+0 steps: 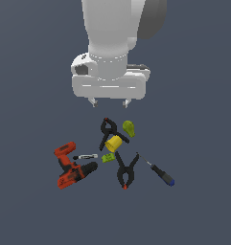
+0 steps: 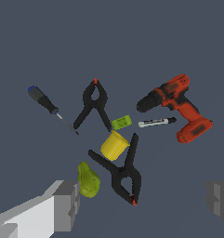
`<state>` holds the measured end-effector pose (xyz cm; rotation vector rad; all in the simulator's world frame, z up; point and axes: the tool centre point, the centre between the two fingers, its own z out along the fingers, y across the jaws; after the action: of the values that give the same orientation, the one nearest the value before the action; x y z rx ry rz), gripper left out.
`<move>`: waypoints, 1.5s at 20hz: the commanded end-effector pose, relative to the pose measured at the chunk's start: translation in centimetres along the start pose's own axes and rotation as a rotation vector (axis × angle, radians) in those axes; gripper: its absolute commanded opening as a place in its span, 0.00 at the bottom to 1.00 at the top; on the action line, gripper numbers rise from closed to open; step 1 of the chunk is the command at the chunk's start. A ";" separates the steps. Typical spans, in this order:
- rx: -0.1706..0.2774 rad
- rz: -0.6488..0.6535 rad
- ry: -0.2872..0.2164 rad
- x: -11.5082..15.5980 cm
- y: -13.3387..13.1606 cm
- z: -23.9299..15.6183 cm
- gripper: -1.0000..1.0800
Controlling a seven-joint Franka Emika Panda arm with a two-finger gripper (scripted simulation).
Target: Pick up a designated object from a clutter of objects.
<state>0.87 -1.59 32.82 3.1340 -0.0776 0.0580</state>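
Green lump [image 2: 121,122] hemmed by cup [image 2: 114,145], clamp [image 2: 95,104], marker [image 2: 156,122]

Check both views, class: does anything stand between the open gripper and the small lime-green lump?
Nothing covers the lime-green lump; the gripper hangs open, high above the clutter. But neighbours crowd it: the yellow cup, a black clamp and the marker lie close beside it.

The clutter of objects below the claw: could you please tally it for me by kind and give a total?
Black spring clamps: 2
Red-and-black power drill: 1
Yellow cylinder cup: 1
Olive-green pear shape: 1
Blue-tipped black screwdriver: 1
Small black-and-white marker: 1
Small flattish lime-green lump: 1
Total: 8
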 end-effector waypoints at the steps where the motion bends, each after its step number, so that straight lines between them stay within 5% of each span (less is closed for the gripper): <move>1: 0.000 0.000 0.000 0.0 0.0 0.0 0.96; 17: -0.018 0.018 0.021 0.9 2.4 -0.1 0.96; 30: 0.003 0.237 0.009 2.5 1.9 4.8 0.96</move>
<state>3.17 -3.68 28.97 3.1134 -0.3914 0.0764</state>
